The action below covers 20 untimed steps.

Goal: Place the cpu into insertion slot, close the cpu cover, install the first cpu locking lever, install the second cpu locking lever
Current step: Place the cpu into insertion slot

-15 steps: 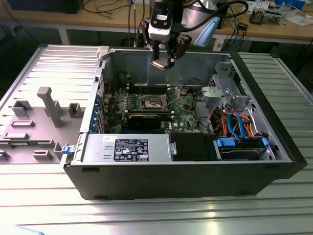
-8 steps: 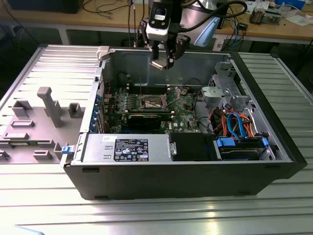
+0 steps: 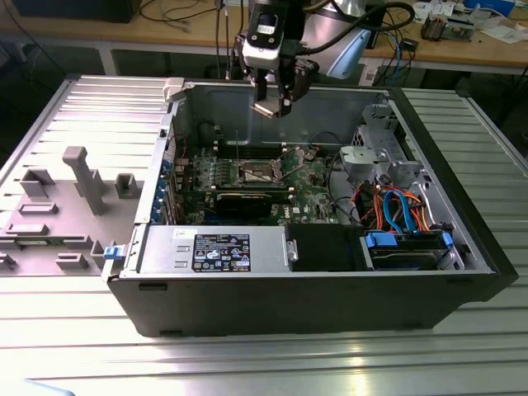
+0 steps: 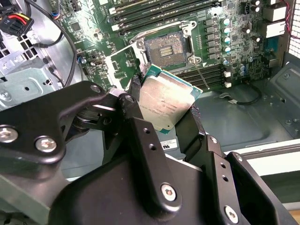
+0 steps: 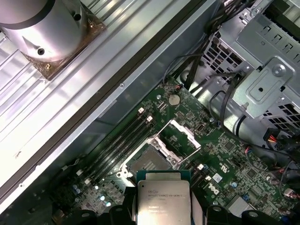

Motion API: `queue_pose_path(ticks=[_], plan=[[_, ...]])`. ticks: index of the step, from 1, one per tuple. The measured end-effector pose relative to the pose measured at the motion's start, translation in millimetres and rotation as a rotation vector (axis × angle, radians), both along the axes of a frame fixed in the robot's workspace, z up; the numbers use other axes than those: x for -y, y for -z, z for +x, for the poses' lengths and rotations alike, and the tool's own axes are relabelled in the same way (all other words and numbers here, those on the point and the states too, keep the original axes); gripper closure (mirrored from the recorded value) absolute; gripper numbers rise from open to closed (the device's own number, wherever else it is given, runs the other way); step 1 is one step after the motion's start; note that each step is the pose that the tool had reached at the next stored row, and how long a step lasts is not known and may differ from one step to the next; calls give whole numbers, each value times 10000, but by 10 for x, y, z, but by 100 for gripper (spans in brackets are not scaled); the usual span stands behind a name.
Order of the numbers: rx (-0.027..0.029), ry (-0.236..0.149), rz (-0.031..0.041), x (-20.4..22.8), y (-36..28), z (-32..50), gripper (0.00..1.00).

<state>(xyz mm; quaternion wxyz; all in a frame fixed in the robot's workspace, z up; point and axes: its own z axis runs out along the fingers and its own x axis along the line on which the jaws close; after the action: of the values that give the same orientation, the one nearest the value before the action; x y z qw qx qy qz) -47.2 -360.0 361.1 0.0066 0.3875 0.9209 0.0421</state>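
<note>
The end effector (image 4: 163, 112) pinches the cpu (image 4: 166, 96) by its edges, metal top up, likely to keep its underside clear for seating; the exterior view puts it over the motherboard, in front of the case's (image 3: 330, 289) far wall, while the first wrist view shows the cpu cover (image 5: 185, 132) raised off the bare insertion slot (image 5: 150, 164).
</note>
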Motion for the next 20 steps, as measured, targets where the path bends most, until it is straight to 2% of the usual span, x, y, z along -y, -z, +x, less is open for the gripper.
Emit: queue_pose_path(ticks=[9,15,20], plan=[[0,261,0,0,6,-33,45],[0,390,0,-1,9,-87,45],[0,852,-1,0,15,-92,45]])
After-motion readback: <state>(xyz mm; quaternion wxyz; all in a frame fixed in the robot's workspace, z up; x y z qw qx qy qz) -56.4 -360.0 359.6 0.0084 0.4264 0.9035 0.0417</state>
